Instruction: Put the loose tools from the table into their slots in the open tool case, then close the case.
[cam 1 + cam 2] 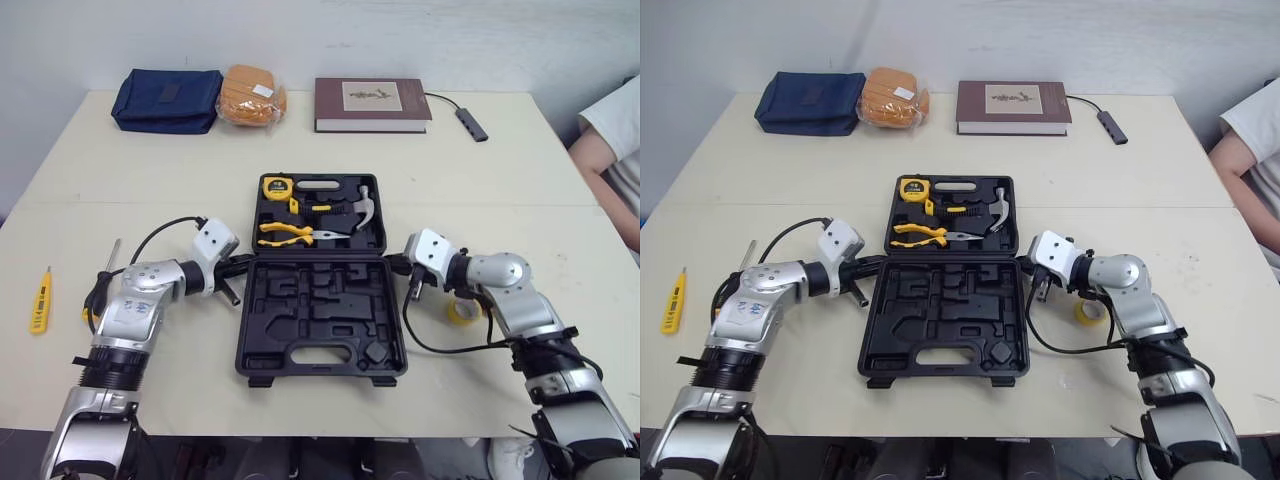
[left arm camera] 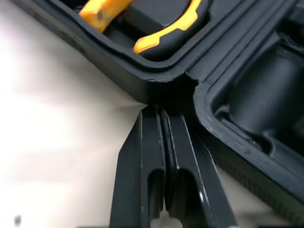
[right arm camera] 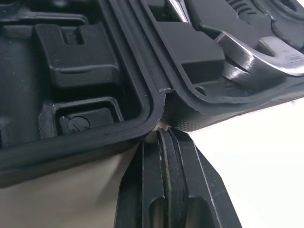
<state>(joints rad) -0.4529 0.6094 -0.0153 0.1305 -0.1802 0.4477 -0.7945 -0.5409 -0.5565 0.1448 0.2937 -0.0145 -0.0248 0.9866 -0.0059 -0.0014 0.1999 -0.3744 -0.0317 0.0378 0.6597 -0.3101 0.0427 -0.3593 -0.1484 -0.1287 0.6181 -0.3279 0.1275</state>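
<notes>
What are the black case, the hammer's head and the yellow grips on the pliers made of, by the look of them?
Tool case: probably moulded plastic, matt black; its recesses are shaped in one piece, and the outer wall is finely textured.
Hammer head: metal, likely polished steel, going by its bright reflections.
Pliers grips: seemingly rubber or soft plastic, yellow over black, with a dull sheen.
</notes>
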